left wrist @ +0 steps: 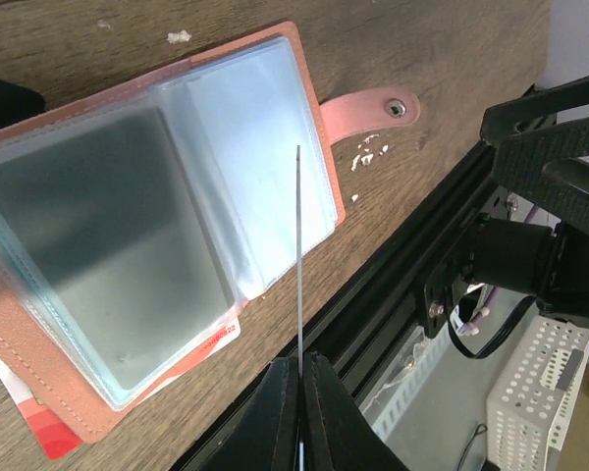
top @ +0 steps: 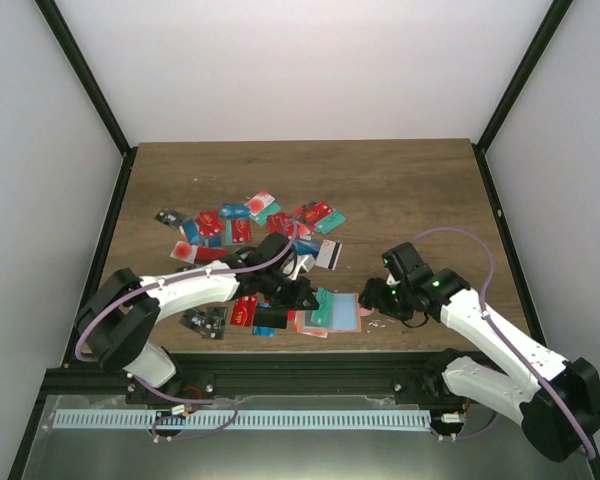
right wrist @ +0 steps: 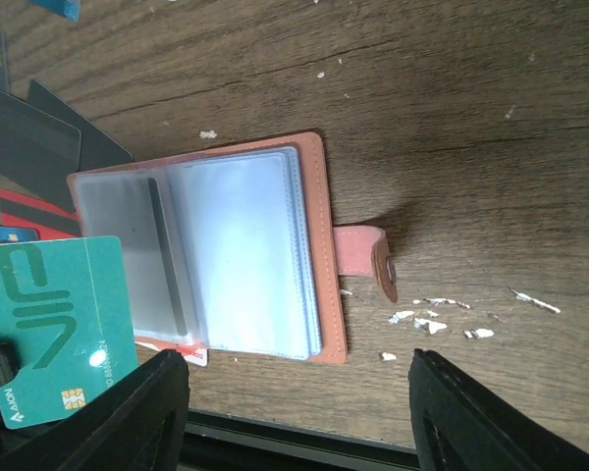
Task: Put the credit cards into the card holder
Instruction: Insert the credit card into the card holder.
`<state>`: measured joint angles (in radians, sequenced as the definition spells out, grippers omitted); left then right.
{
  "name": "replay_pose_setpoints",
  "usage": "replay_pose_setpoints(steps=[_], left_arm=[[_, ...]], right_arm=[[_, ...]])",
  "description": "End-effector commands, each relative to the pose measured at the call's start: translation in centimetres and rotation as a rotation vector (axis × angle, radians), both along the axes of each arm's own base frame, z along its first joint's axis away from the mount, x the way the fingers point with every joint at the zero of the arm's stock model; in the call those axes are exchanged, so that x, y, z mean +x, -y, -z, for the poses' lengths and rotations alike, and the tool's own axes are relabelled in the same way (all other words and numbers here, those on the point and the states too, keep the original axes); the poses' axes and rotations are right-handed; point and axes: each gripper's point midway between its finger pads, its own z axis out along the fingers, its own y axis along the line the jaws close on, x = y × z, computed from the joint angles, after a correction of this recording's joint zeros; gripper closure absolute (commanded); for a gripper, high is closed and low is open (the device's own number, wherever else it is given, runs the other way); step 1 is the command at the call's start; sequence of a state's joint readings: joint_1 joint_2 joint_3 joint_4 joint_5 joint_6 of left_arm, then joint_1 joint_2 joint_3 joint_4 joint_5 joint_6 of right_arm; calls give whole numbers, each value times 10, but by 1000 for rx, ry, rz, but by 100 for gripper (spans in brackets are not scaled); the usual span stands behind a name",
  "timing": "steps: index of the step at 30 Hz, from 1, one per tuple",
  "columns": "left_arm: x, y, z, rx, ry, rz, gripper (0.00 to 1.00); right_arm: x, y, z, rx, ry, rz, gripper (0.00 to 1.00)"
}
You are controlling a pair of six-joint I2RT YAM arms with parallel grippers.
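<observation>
The pink card holder (right wrist: 326, 255) lies open near the table's front edge, its clear sleeves (left wrist: 157, 226) facing up and its snap strap (left wrist: 373, 106) out to the right. It also shows in the top view (top: 348, 320). My left gripper (left wrist: 299, 365) is shut on a teal card (right wrist: 64, 329), held edge-on (left wrist: 297, 255) just above the sleeves, over the holder's left half (top: 330, 306). My right gripper (right wrist: 296, 378) is open and empty, hovering over the holder's strap side (top: 372, 298). Several red, teal, blue and black cards (top: 250, 225) lie scattered behind.
A black frame rail (top: 310, 360) runs along the table's front edge, close to the holder. White crumbs (right wrist: 432, 319) lie by the strap. Black cards (right wrist: 29, 137) lie left of the holder, a red card (left wrist: 39, 432) pokes out beneath it, and a dark card (top: 205, 320) lies front left.
</observation>
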<state>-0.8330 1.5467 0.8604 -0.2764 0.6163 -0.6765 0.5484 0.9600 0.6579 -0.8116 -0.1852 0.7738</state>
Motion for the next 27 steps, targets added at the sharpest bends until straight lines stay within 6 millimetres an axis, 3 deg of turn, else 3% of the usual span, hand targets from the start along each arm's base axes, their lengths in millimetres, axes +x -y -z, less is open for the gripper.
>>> replay_pose_setpoints(steps=[1, 9, 27], left_arm=[[1, 2, 5, 15, -20, -3, 96], [3, 1, 24, 68, -76, -41, 96], [4, 7, 39, 66, -111, -47, 96]], right_arm=[[7, 0, 5, -26, 17, -21, 37], [7, -2, 26, -56, -20, -60, 38], [-4, -8, 58, -54, -153, -76, 44]])
